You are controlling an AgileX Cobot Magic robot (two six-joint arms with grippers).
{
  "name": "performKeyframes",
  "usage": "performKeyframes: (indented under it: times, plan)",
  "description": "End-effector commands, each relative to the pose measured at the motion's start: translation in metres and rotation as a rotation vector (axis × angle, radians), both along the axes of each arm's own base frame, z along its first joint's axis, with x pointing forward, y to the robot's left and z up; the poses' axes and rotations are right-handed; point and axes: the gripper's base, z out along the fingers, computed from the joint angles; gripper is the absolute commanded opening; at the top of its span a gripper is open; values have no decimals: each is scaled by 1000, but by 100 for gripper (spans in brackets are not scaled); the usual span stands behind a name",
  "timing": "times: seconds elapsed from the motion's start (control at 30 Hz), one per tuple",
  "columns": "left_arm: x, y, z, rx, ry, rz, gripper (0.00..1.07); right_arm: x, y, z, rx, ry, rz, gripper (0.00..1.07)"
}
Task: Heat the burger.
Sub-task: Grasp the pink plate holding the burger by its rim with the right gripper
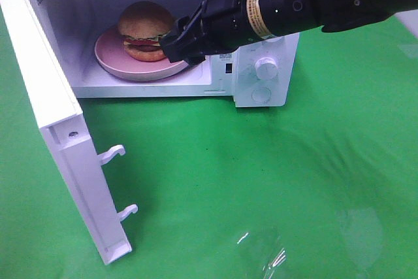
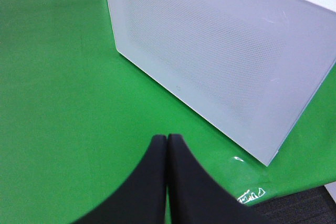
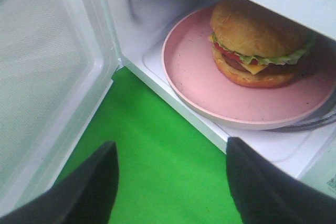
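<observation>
The burger point(image 1: 145, 31) point(image 3: 257, 43) sits on a pink plate point(image 1: 111, 57) point(image 3: 194, 72) inside the open white microwave point(image 1: 277, 93). My right gripper point(image 1: 179, 47) point(image 3: 170, 148) hovers at the oven's opening, just in front of the plate's near-right rim. Its black fingers point(image 3: 94, 182) are spread open with nothing between them. In the left wrist view my left gripper point(image 2: 167, 139) is shut, fingertips pressed together and empty, high over the green cloth and facing the outer face of the microwave door point(image 2: 210, 51). The exterior high view does not show it.
The microwave door point(image 1: 52, 129) point(image 3: 42, 77) stands swung wide to the left, its two latch hooks point(image 1: 112, 153) jutting out. Two control knobs point(image 1: 266, 66) are on the right panel. Green cloth point(image 1: 261, 181) covers the table in front.
</observation>
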Motion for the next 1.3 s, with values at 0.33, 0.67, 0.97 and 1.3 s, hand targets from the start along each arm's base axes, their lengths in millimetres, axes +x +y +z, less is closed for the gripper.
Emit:
performKeyframes:
  times: [0.33,0.67,0.97,1.3]
  plan:
    - [-3,0,0,-4,-33,5,0,0,0,7,-6,-27,4,58]
    - [-3,0,0,-4,-33,5,0,5,-4,7,-59,-98,-22,58]
    - [-3,0,0,-4,-33,5,0,8,-7,5,-83,-117,-58,58]
    - [-3,0,0,-4,-33,5,0,3,-20,-15,-171,-111,-111,58]
